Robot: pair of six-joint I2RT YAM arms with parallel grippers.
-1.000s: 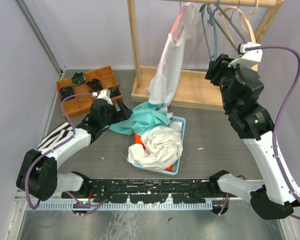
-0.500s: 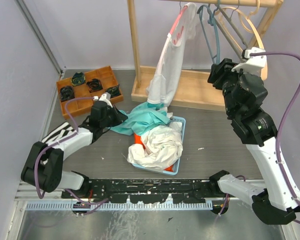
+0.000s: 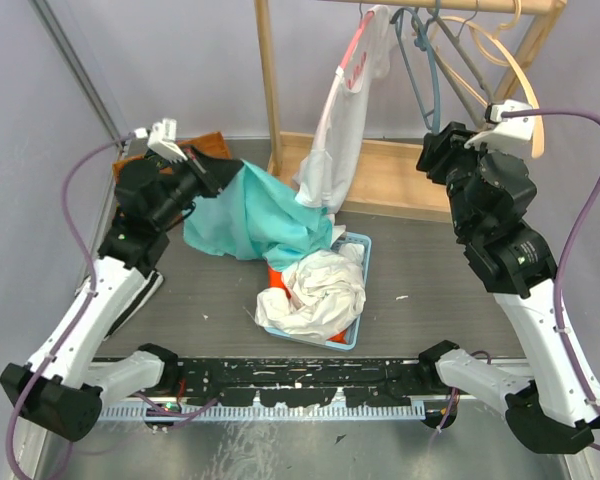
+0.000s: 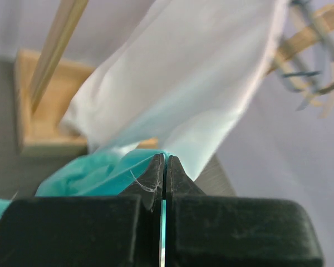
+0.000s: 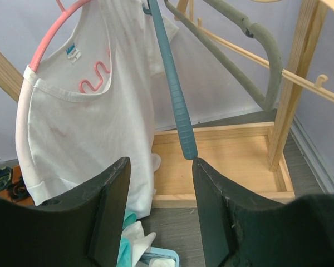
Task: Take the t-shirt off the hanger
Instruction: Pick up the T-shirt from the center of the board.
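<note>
**L TOOL PINCHING TEAL CLOTH; R TOOL APART, EMPTY, AT HANGERS**

L tool [image 4: 163, 167]: jaws pressed together w/ a fold of teal cloth [image 4: 94, 172] nipped between the tips. Tool points right, toward the rack post [image 3: 270, 90]. Wrist raised well above the surface [image 3: 410, 270]; forearm slopes down-left to a bent elbow, upper link runs down to the base at near edge. Cloth drapes from the tool to the blue tray [image 3: 365, 248], which holds a white bundle [image 3: 315, 290].

R tool [image 5: 160, 164]: jaws partway apart, nothing between them. Tip of the teal hanger [image 5: 175, 100] hangs just above the right finger [image 5: 211, 211]; contact can't be judged. Arm stands tall, elbow bent, wrist at hanger height, tool aimed left at the rack.

T-shirt [image 5: 83, 128]: white, on the pink hanger [image 5: 47, 39], hanging from the rail, left of the R tool. Lower hem reaches down near the teal cloth.
</note>
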